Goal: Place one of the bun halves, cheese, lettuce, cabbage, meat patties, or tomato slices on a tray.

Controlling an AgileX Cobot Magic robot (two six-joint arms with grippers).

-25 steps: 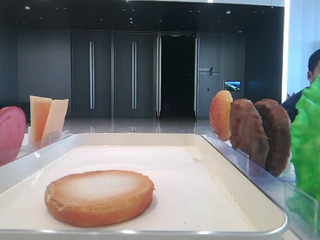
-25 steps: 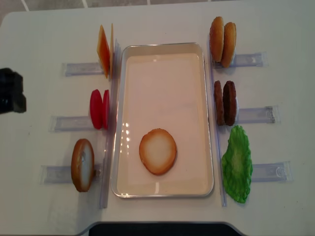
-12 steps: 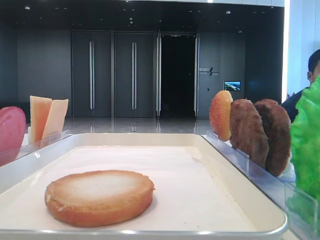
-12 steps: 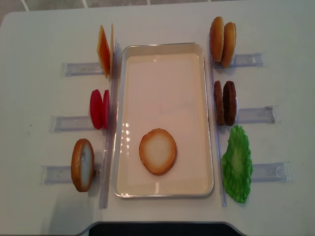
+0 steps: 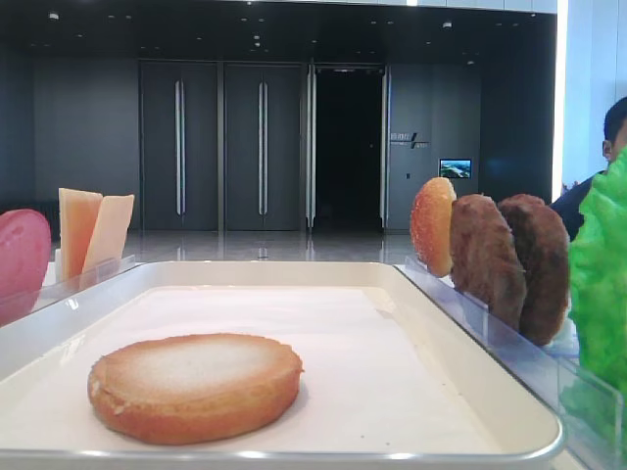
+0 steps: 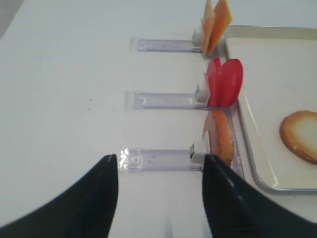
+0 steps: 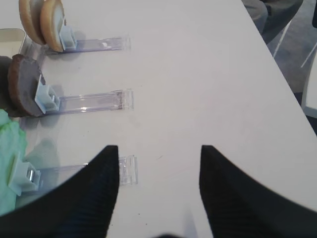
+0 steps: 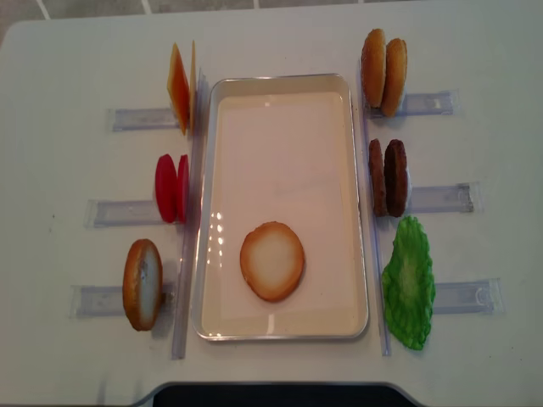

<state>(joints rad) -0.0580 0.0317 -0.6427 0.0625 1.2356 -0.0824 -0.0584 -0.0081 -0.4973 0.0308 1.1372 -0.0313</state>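
One flat bun half (image 8: 271,261) lies cut face up on the paper-lined tray (image 8: 280,153), toward its near end. A second bun half (image 8: 142,284) stands on edge in the left front holder. Tomato slices (image 8: 171,187) and cheese (image 8: 180,87) stand behind it. On the right stand the meat patties (image 8: 388,176) and the lettuce (image 8: 409,284). Cabbage is out of view. My left gripper (image 6: 159,158) hovers open and empty left of the standing bun half (image 6: 221,136). My right gripper (image 7: 159,148) is open and empty over bare table, right of the lettuce (image 7: 10,148).
Two orange speckled domed buns (image 8: 383,66) stand in the back right holder. Clear plastic holders (image 8: 123,210) stick out on both sides of the tray. The table edge runs along the right of the right wrist view, with a seated person (image 5: 598,176) beyond.
A dark arm part at the overhead view's left edge one second ago has drawn out of that view. The food and the tray have not moved.
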